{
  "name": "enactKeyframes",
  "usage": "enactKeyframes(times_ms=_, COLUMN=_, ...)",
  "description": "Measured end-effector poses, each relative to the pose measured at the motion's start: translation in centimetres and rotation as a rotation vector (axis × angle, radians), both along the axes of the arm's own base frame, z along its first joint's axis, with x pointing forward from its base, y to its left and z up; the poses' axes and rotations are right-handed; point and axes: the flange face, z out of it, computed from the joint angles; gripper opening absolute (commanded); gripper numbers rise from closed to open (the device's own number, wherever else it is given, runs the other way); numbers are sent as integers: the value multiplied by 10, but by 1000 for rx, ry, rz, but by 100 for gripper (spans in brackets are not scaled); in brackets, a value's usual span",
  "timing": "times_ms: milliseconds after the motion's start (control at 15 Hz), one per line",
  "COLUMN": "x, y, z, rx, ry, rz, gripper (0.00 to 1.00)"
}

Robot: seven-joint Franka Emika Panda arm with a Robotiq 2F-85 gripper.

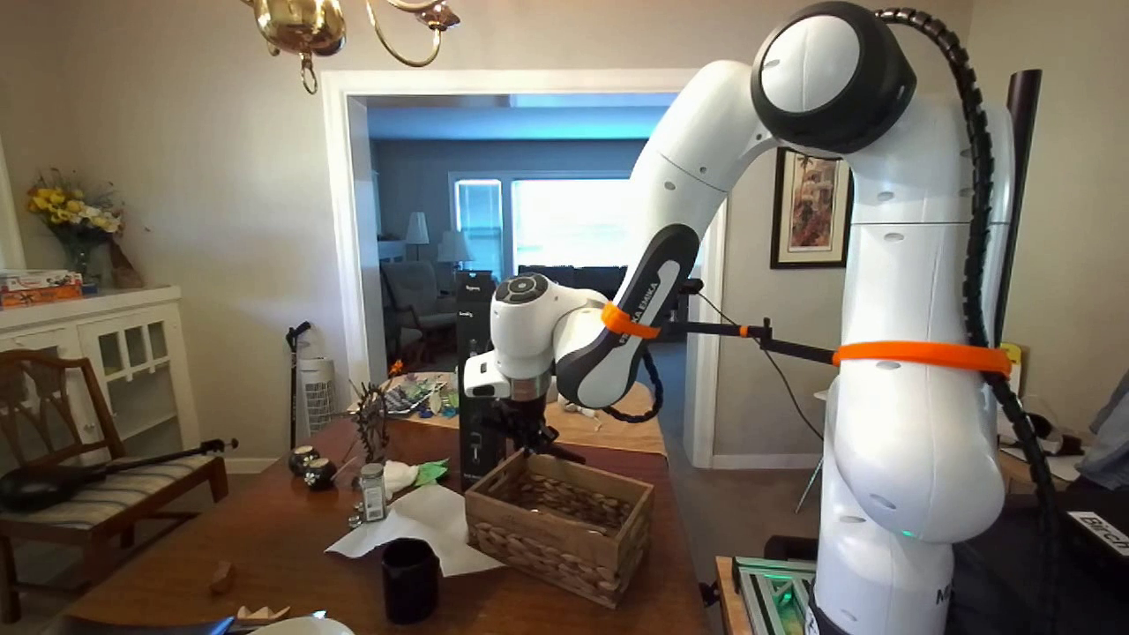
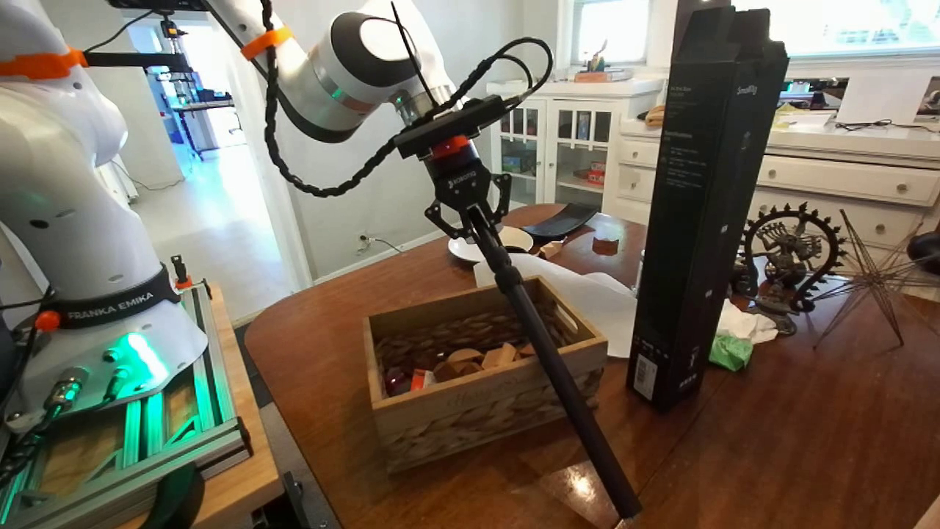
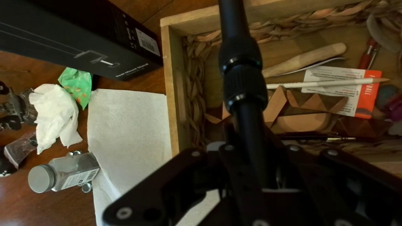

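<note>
a lounge (image 1: 529, 156), perhaps, lies beyond the brown table (image 1: 291, 547).

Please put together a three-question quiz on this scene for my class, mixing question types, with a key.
1. True or false: the claw holds a black pole.
2. Which stands upright on the table? A) the paper B) the tall black box C) the black pole
3. Short answer: in the wrist view, what does the red-and-white card lie in?

Key: 1. True. 2. B. 3. The wooden crate.
</note>
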Motion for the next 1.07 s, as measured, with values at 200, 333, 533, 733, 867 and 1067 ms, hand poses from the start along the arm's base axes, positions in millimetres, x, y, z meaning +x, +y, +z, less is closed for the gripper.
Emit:
enactKeyframes(times_ms=200, x=-2, y=8, z=-6, rx=-13, ry=2, rz=7, gripper=6)
enactKeyframes(times_ms=333, x=-4, y=14, z=-10, rx=-16, ry=-2, rz=-2, gripper=6)
enactKeyframes(times_ms=533, x=-7, y=22, z=-17, rx=-23, ry=-12, rz=-18, gripper=6)
enactKeyframes(times_ms=733, x=-9, y=28, z=-24, rx=-28, ry=-21, rz=-34, gripper=6)
enactKeyframes(times_ms=867, x=-10, y=31, z=-29, rx=-29, ry=-23, rz=-44, gripper=6)
enactKeyframes(times_ms=1067, x=-11, y=35, z=-38, rx=-37, ry=-24, rz=-53, gripper=6)
